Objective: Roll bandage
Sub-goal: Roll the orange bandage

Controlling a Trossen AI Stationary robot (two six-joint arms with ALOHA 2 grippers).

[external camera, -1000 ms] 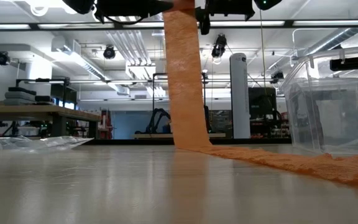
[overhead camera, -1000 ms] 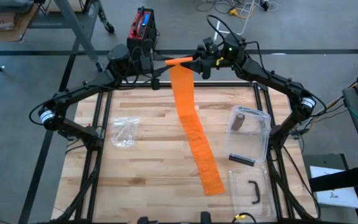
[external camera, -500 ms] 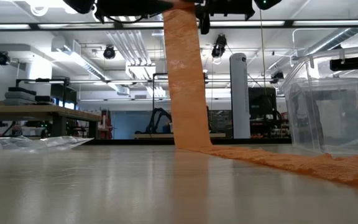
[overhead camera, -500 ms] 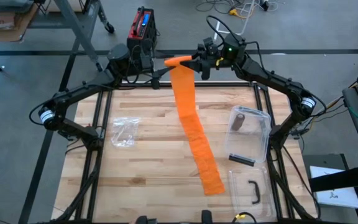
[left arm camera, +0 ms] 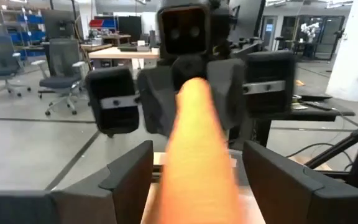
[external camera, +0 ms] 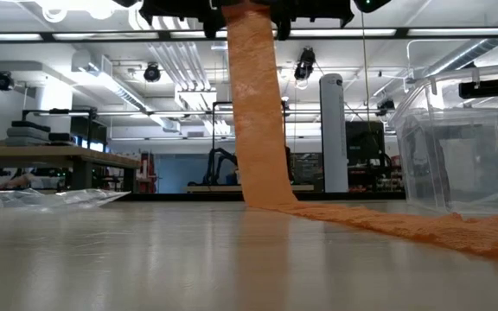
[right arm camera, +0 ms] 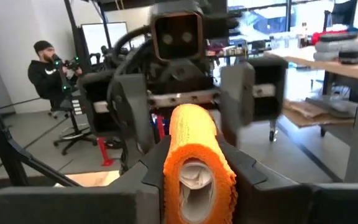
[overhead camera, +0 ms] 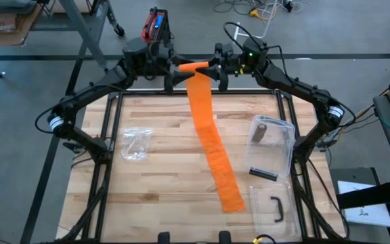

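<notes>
High view: orange bandage point(overhead camera: 212, 146) strung from its rolled end at the table's point(overhead camera: 161, 169) far edge, raised above the surface, down in a long strip across the middle toward the near right, loose end flat near the near edge. Right tool point(overhead camera: 217, 68) clenched on the rolled end, roll seen end-on between its two dark fingers point(right arm camera: 253, 177) in the right wrist view, pale core at the centre. Left tool point(overhead camera: 170, 72) facing it from the other side at the same far edge, released, fingers point(left arm camera: 129, 177) spread wide to either side of the roll and not gripping it, though touching or apart hard to tell. Crumpled clear plastic bag point(overhead camera: 135, 144) flat near the left edge. Clear plastic bin point(overhead camera: 273, 146) by the right edge, a dark object inside, its lid point(overhead camera: 273, 203) with a black handle lying toward the near right corner. Low view: strip hanging almost straight down from the tools at the top, then trailing along the tabletop to the right. Right wrist view: seated person point(right arm camera: 47, 74) in dark clothes far off in the room behind.
</notes>
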